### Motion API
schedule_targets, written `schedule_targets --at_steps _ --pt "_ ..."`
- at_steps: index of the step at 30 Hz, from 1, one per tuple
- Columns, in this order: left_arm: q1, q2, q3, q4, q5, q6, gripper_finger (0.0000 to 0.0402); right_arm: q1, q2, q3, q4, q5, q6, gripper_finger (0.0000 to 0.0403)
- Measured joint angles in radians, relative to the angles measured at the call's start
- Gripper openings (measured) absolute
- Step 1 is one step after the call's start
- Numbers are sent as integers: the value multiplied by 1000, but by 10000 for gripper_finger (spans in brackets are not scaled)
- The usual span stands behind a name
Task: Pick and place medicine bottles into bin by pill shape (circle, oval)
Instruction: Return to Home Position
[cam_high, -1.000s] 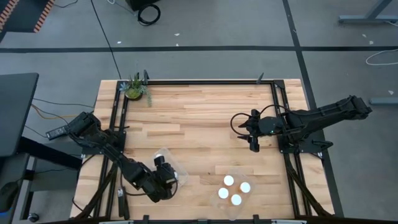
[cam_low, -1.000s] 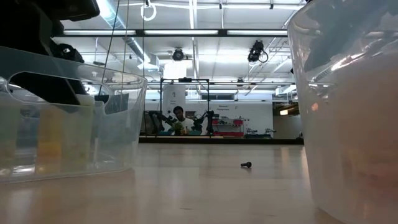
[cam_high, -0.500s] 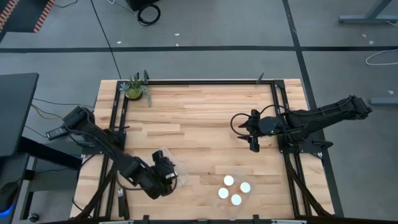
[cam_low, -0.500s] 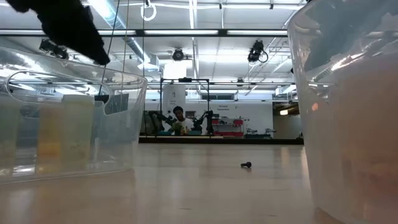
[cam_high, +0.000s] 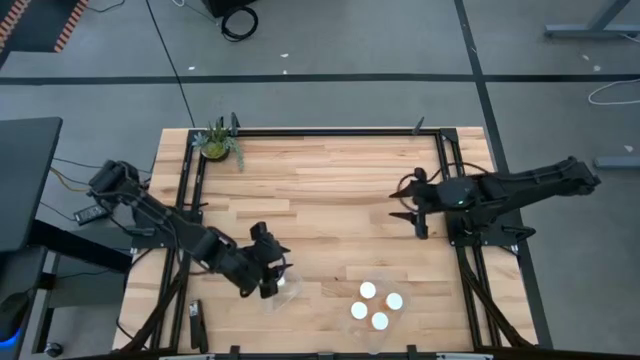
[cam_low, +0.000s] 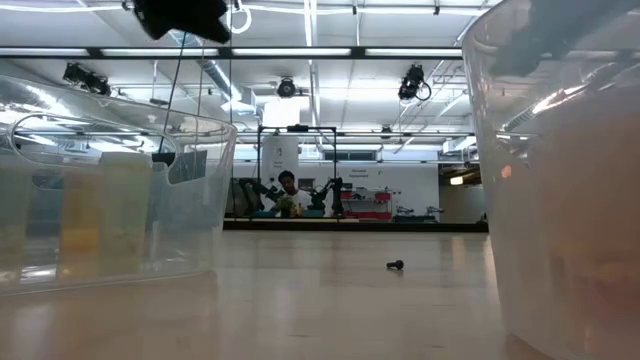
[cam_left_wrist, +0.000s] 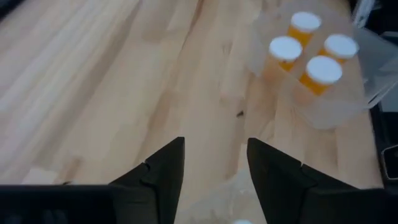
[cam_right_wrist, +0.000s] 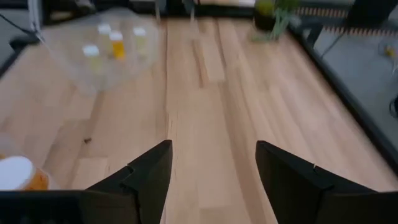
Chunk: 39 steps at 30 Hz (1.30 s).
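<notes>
1. The left claw (cam_left_wrist: 214, 143) hangs above the left tub (cam_low: 190, 180), clear of its rim. In the low view it shows as a dark shape over the tub's top edge.
2. Its two fingers (cam_left_wrist: 163, 177) stand a moderate way apart. Bare wood shows in the gap and nothing is gripped.
3. The left-tub bottles (cam_low: 125, 210) stand right beneath this claw. One amber body and paler ones show through the clear wall in the low view, and one white cap peeks out just under the fingers in the left wrist view.
4. The right tub (cam_left_wrist: 339, 102) lies ahead of the left claw, on its side toward the right arm. It sits near the table's front edge and apart from the left tub.
5. The right-tub bottles (cam_left_wrist: 285, 48), four of them, stand upright in a tight cluster inside that tub, white caps up.
6. The right claw (cam_right_wrist: 212, 144) hovers over bare table (cam_high: 330, 190), well apart from both tubs and drawn in toward its own arm's side.
7. Its fingers (cam_right_wrist: 148, 177) are partly open and empty, with only planks between them.
8. From the right claw, the right tub is the nearer one, off toward the table's front edge. The left tub lies farther ahead, across the wood.
9. A potted plant (cam_high: 216, 145) stands at the far corner on the left arm's side, well away from both claws.
10. A small dark speck (cam_low: 396, 265) lies on the open wood between the tubs, ahead of the left claw.
11. Beyond the table, a person (cam_low: 288, 185) shows in the room's background.
</notes>
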Motion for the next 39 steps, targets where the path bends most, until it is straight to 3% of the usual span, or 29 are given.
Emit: schedule_targets --at_steps 9,17,24,39 --pt "115 -84 0 72 78 269 162 0 -163 -5 18 0 -49 239" --pt "232 -105 0 107 213 460 152 0 -246 -80 72 -15 -30 232" --pt "292 -101 -135 402 334 623 138 0 -312 -149 164 -137 -49 218" --pt "499 -218 -219 415 555 745 118 0 -508 -185 235 -105 -85 196"
